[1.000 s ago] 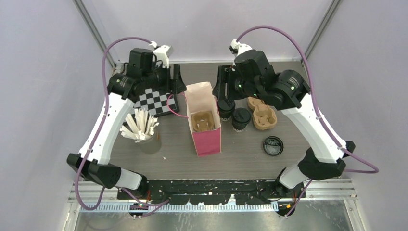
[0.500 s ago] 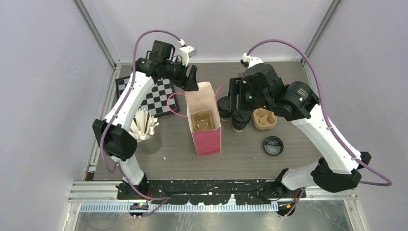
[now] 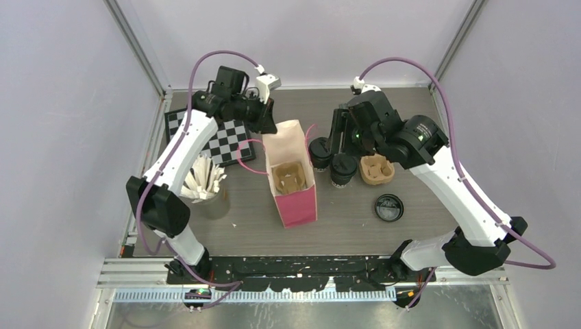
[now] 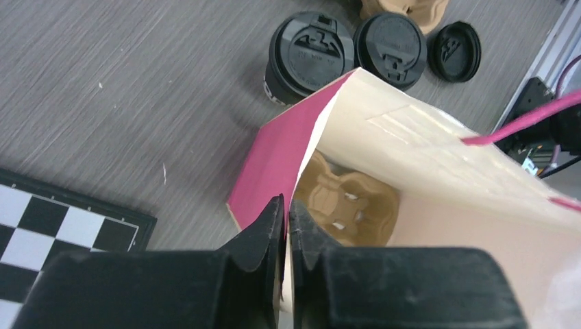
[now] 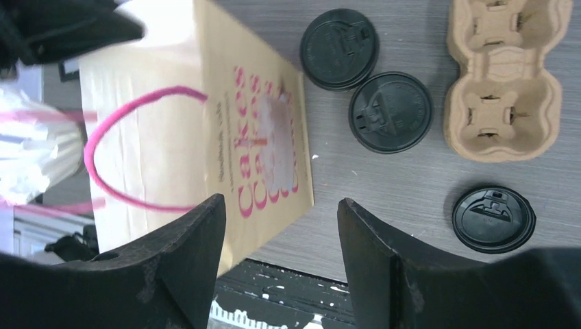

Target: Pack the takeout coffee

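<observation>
Left pincer (image 4: 286, 202): fingers drawn together on the far rim of the pink paper bag (image 3: 298, 205), with the paper wall caught between them. The bag stands upright and open in the middle of the bench (image 3: 356, 226), its pink handles loose at the far end. A brown cup carrier (image 4: 349, 205) lies at the bottom of the bag, and I see no cups in it.

Right pincer (image 5: 281, 202): fingers wide apart, holding nothing. It hangs above the bench, to the right of the bag, over the cups.

Task items: both cups stand outside the bag, on the bench to its right, each with its black lid on.
- Left coffee cup (image 3: 320, 152): just beside the bag's right wall.
- Right coffee cup (image 3: 343, 168): against the left one, lids touching as far as I can tell, with the second cup carrier (image 3: 377, 169) close on its right.

Also on the bench:
- A loose black lid (image 3: 388, 207), lying flat nearer me, apart from the cups.
- A chessboard (image 3: 219, 140) at far left.
- A grey cup of white sticks (image 3: 202, 181) left of the bag.
</observation>
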